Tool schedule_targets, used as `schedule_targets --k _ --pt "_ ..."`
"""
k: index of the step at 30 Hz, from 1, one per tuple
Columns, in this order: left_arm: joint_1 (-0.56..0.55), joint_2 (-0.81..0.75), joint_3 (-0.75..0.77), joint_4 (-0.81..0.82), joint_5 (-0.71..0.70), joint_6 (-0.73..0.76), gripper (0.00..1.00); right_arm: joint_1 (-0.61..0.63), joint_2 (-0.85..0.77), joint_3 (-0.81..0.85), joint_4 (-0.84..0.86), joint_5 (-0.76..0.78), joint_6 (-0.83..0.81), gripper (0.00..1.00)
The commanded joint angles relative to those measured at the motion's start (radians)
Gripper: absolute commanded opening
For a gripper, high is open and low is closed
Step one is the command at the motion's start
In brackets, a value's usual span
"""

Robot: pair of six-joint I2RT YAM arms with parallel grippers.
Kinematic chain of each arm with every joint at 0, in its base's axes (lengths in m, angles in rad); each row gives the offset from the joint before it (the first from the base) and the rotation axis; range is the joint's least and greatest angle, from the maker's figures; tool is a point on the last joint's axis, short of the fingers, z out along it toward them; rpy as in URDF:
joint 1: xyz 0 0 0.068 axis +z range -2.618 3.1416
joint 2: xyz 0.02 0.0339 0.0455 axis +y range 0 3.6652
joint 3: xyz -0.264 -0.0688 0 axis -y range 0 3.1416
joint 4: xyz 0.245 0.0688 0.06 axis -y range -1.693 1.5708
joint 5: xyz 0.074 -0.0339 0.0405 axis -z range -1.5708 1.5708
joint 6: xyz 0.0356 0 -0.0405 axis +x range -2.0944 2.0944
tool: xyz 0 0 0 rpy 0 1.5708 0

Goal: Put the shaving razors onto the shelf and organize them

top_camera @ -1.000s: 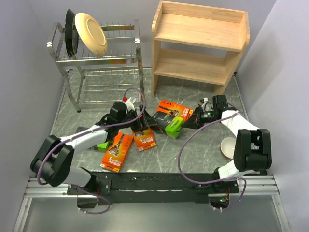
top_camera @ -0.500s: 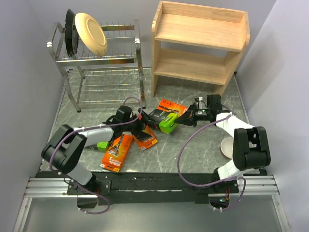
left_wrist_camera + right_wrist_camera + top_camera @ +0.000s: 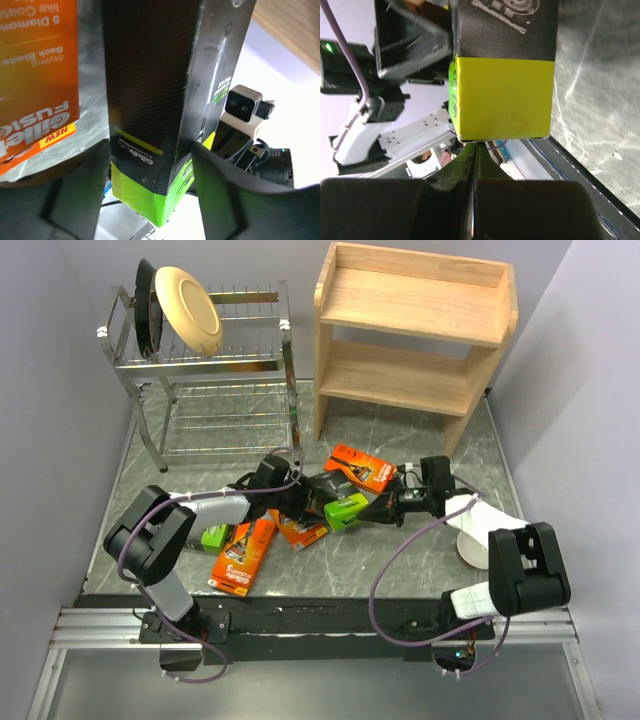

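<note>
A black razor pack with a lime-green end (image 3: 340, 506) lies mid-table between both grippers. My left gripper (image 3: 308, 502) is closing on it, with the fingers (image 3: 75, 200) on both sides of the pack (image 3: 150, 100). My right gripper (image 3: 378, 508) is shut and empty, its tip (image 3: 472, 150) against the pack's lime end (image 3: 502, 95). Three orange packs lie on the table: one far (image 3: 362, 468), one near-left (image 3: 240, 553), one under my left gripper (image 3: 300, 530). The second black pack's lime end (image 3: 213, 538) shows under my left arm. The wooden shelf (image 3: 415, 330) stands at the back, with both tiers bare.
A chrome dish rack (image 3: 200, 390) holding plates (image 3: 185, 305) stands at the back left. A white bowl (image 3: 470, 545) sits on the table near my right arm. Grey walls close in both sides.
My left gripper has reached right and is closing round the black pack. My right gripper has moved left, and the pack shifted left and nearer.
</note>
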Motion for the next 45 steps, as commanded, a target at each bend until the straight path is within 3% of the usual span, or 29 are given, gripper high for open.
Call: schedule_targets --k 1,3,6,7,10,13,16,20,22,27,37,41,44,45 --pt "0.002 -0.050 -0.023 0.025 -0.036 0.003 0.54 0.024 -0.069 -0.045 -0.008 -0.028 -0.003 0.00" --pt "0.005 -0.074 -0.066 0.048 -0.042 0.032 0.42 0.035 -0.076 -0.075 0.019 -0.030 0.013 0.00" --pt "0.013 -0.099 -0.114 0.094 -0.045 0.076 0.15 0.044 -0.073 -0.114 0.064 -0.031 0.029 0.04" --pt "0.021 -0.105 -0.123 0.101 -0.051 0.101 0.02 0.042 -0.071 -0.118 0.075 -0.038 0.027 0.20" --pt "0.040 -0.130 -0.166 0.170 -0.040 0.162 0.01 0.032 -0.114 -0.108 0.069 -0.041 -0.003 0.51" --pt "0.063 -0.145 -0.207 0.199 -0.028 0.205 0.01 0.009 -0.160 -0.105 0.042 -0.053 0.007 0.66" --pt "0.087 -0.157 -0.227 0.232 -0.011 0.257 0.02 -0.002 -0.166 -0.123 0.023 -0.047 0.012 0.79" --pt "0.094 -0.185 -0.232 0.287 0.021 0.296 0.05 0.001 -0.105 -0.174 0.122 -0.021 0.059 0.85" --pt "0.094 -0.190 -0.229 0.298 0.027 0.303 0.06 0.007 -0.071 -0.177 0.157 -0.008 0.063 0.94" --pt "0.094 -0.190 -0.221 0.360 0.070 0.316 0.08 0.047 0.050 -0.114 0.277 -0.005 0.067 0.97" --pt "0.094 -0.199 -0.235 0.393 0.101 0.323 0.11 0.156 0.188 -0.106 0.606 0.016 0.270 0.98" --pt "0.096 -0.200 -0.237 0.408 0.115 0.319 0.16 0.173 0.246 -0.075 0.610 0.022 0.251 0.98" --pt "0.102 -0.202 -0.238 0.405 0.124 0.313 0.19 0.173 0.279 -0.077 0.703 0.024 0.291 0.95" --pt "0.105 -0.203 -0.237 0.396 0.125 0.316 0.21 0.174 0.285 -0.080 0.734 0.021 0.320 0.88"
